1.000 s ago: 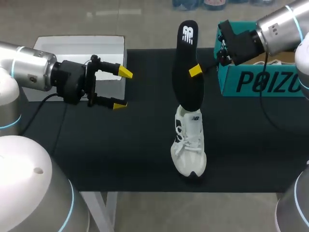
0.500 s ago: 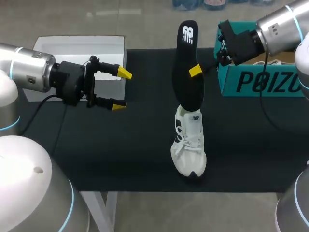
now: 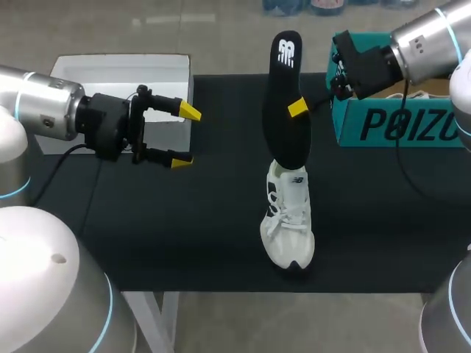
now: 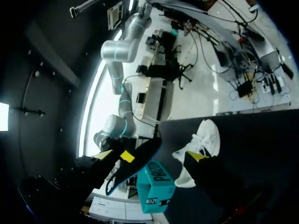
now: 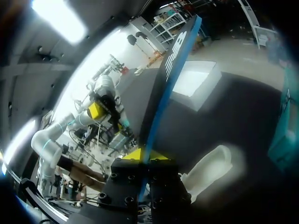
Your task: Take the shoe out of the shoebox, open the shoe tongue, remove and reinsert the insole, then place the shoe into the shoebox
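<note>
White shoe sits on the black table, toe toward the front edge. Well off to the shoe's left, the left gripper hangs with fingers spread, nothing in them. The black insole stands up over the shoe's heel end, pinched by the right gripper. The teal shoebox is behind-right of the shoe and the white box is behind-left.

Left arm extends level from the left; the left gripper faces the middle, fingers spread wide. Right arm enters from the far right corner; the right gripper pinches the upright insole.
</note>
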Motion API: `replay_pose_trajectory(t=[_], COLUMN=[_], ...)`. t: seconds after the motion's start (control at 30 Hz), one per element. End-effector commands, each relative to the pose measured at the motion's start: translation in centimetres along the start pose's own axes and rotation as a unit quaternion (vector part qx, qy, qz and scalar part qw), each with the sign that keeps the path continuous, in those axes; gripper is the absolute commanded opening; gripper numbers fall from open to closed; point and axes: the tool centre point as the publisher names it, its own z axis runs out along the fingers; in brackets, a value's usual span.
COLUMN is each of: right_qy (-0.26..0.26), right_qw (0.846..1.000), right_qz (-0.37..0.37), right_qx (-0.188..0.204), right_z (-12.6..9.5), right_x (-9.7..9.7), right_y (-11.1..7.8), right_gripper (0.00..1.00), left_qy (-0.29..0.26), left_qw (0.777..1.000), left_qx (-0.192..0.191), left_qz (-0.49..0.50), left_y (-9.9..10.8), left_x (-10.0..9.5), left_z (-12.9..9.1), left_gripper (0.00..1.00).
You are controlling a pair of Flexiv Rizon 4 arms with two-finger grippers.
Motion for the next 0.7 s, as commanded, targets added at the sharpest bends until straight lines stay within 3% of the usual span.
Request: replay_pose_trajectory(t=[0.03, 0.1, 0.17, 0.33, 0.7], right_qy=[-0.001, -0.001, -0.001, -0.001, -0.001], right_qw=[1.000, 1.000, 1.000, 1.000, 1.000], right_qz=[0.000, 0.000, 0.000, 0.000, 0.000], right_qx=[0.000, 0.000, 0.000, 0.000, 0.000], right_z=[0.1, 0.1, 0.1, 0.1, 0.1], right_x=[0.0, 0.0, 0.0, 0.0, 0.0], right_y=[0.0, 0.0, 0.0, 0.0, 0.0], right_gripper=[0.00, 0.00, 0.00, 0.00, 0.00], left_qy=[0.047, 0.086, 0.080, 0.126, 0.133], left_qw=[0.998, 0.992, 0.988, 0.975, 0.961], left_qx=[-0.015, -0.040, -0.044, -0.079, -0.092], left_qz=[-0.044, -0.082, -0.121, -0.165, -0.225], left_y=[-0.1, -0.1, -0.1, 0.2, 1.1], left_x=[-0.5, -0.5, -0.3, 0.8, 2.6], left_z=[-0.8, -1.2, -1.8, -3.2, -3.5], left_gripper=[1.00, 1.00, 1.00, 1.00, 1.00])
